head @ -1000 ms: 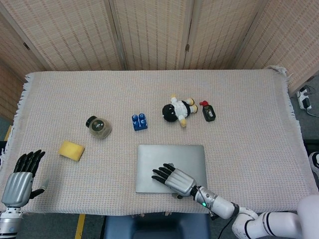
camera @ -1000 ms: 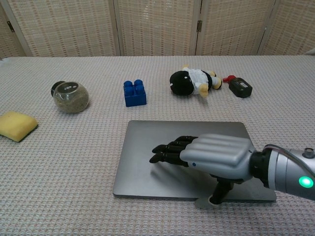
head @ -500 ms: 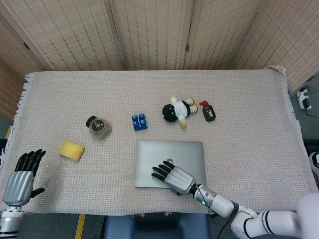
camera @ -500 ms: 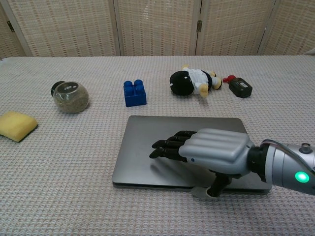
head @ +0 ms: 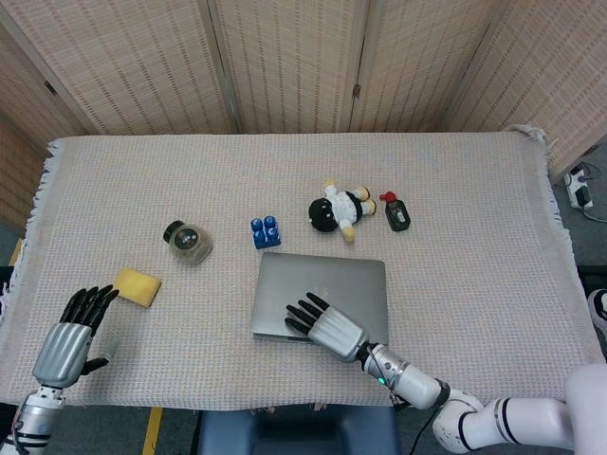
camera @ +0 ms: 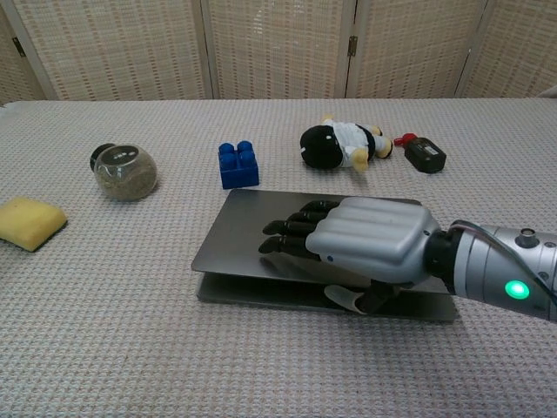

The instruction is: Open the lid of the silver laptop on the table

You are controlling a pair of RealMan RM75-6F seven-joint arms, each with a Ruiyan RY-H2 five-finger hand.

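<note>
Lifting now, the lid (camera: 261,231) is no longer flat on the base as it was one second ago: a dark gap shows along the near edge of the laptop (head: 322,284), which lies in the near middle of the table (head: 474,190), just in front of the blue block (head: 265,231). My right hand (camera: 370,239) holds the lid at this edge, with the fingers (camera: 291,231) stretched flat on top and the thumb hooked under the front lip. I judge that the opening has truly begun, but the angle is small and most of the swing is not done.

My left hand (head: 71,332) has moved sideways a little near the table's left corner, fingers apart, holding nothing, close to the yellow sponge (head: 137,285).

I can see the thumb tip below my palm, just under the lip. The hinge side is hidden behind the lid, and the screen and keyboard are not visible yet.
</note>
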